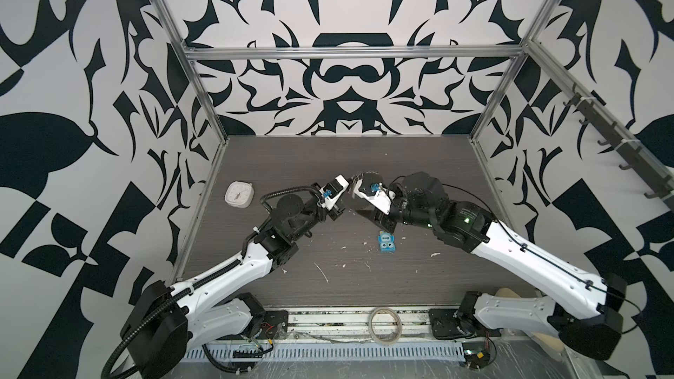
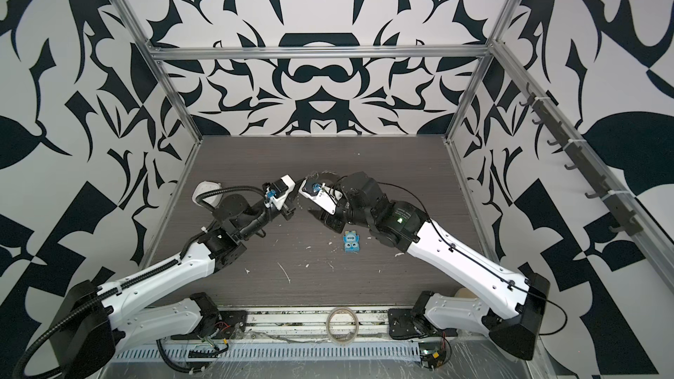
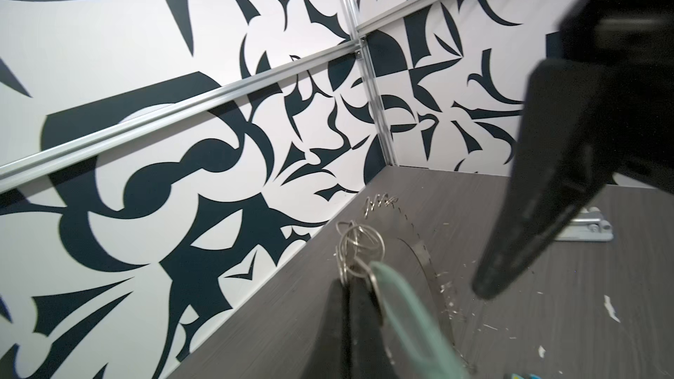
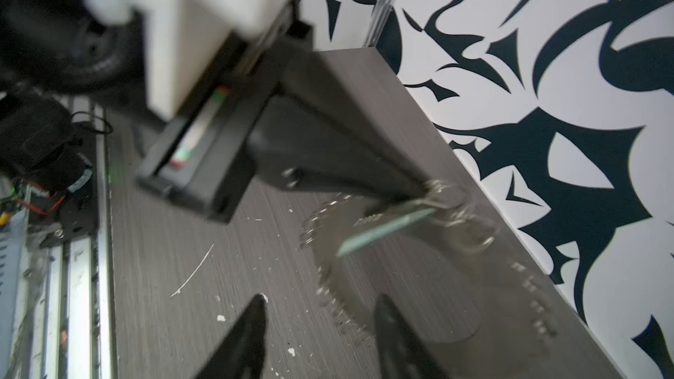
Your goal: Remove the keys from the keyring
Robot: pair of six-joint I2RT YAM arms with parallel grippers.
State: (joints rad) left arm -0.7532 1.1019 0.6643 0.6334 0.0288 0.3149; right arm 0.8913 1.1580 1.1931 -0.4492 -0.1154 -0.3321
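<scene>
Left gripper [image 3: 348, 286] pinches the key's [image 3: 401, 308] loop tight, the key lying back along its fingers. The keyring [image 1: 370, 177] stands just beyond those tips, its rim by the right gripper [image 4: 321, 298], whose 2 jaws gape, holding nothing.

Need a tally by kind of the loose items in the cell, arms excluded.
keyring: 1
key tag: 1
blue block with eyes: 1
white square clock: 1
tape roll: 1
white and silver flat thing: 1
Total: 6
Not counted: white flecks, half-hidden beige thing at the front right.
</scene>
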